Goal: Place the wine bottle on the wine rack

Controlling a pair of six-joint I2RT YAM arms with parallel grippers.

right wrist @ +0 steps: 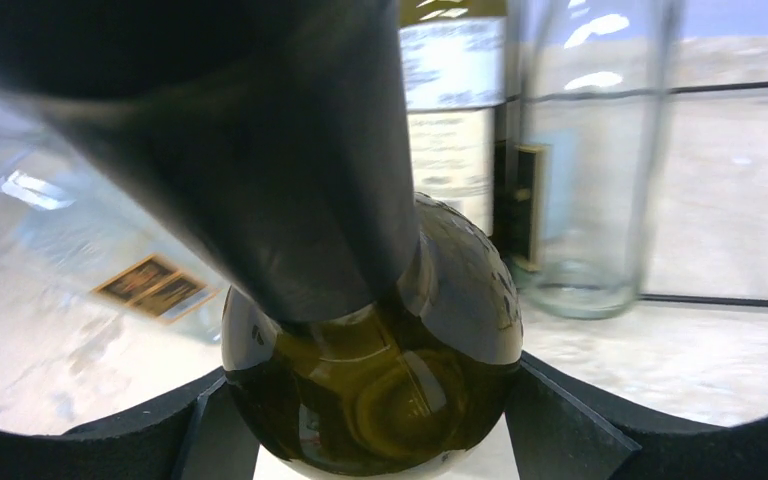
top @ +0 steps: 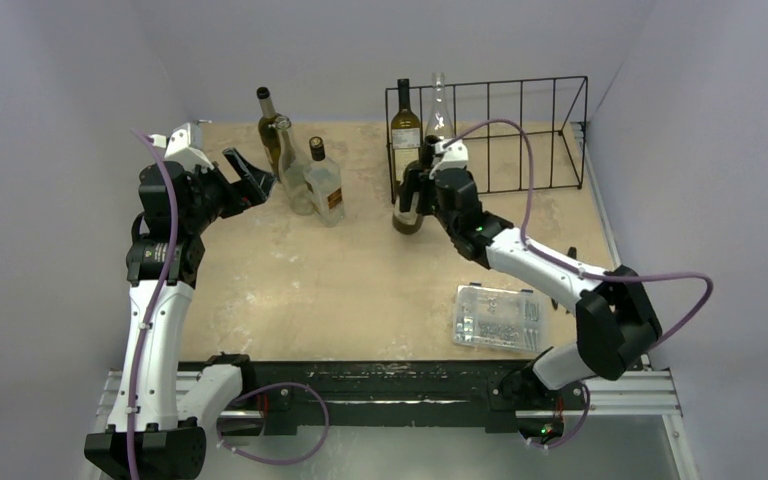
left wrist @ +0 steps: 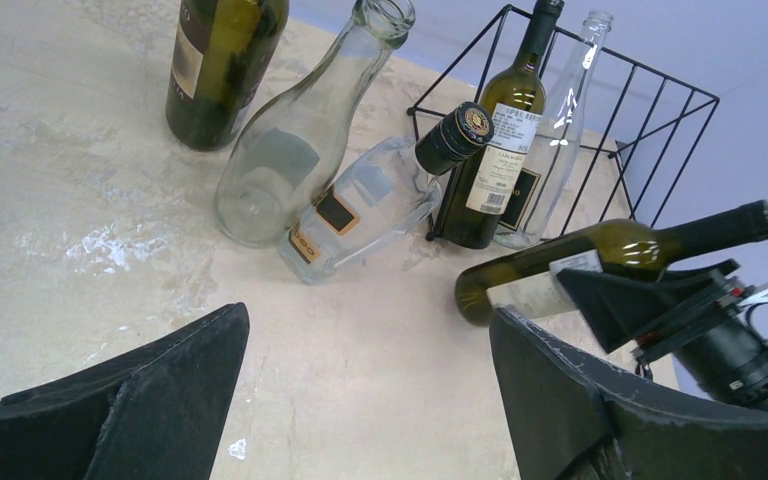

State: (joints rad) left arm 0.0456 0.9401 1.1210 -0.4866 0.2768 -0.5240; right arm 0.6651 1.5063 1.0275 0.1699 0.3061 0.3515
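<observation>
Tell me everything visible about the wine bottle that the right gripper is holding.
The wine bottle is dark olive-green glass with a black capsule on its neck and a pale label. The right gripper is shut on its body below the shoulder. It is strongly tilted, in front of the left end of the wine rack, outside it. Whether its base touches the table is unclear.
</observation>
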